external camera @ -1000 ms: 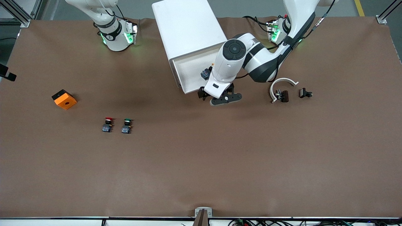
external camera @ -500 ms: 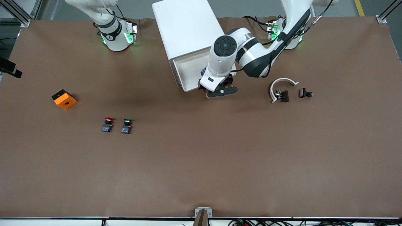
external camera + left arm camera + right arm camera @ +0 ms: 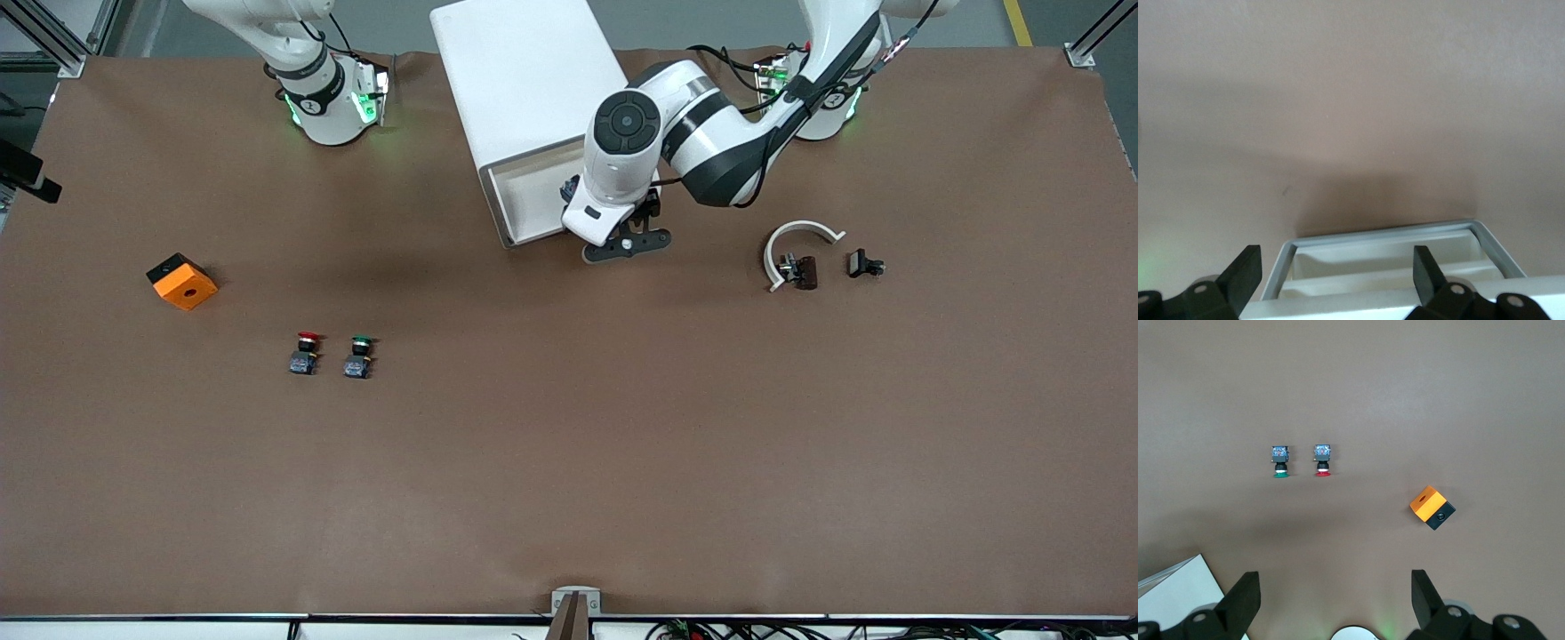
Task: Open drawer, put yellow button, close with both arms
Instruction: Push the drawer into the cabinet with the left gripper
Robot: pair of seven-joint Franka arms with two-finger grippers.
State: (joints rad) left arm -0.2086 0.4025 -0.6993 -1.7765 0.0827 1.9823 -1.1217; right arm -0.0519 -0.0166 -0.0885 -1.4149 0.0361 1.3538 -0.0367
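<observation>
Your left gripper, fingers spread wide and empty, sits at the front of the half-open drawer, placed to push it shut. The yellow button lies inside, mostly hidden by the wrist. Your right gripper waits high, open, near its base.

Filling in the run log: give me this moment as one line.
drawer part open | yellow button inside | left hand open at drawer front | right hand open, waiting above table
</observation>
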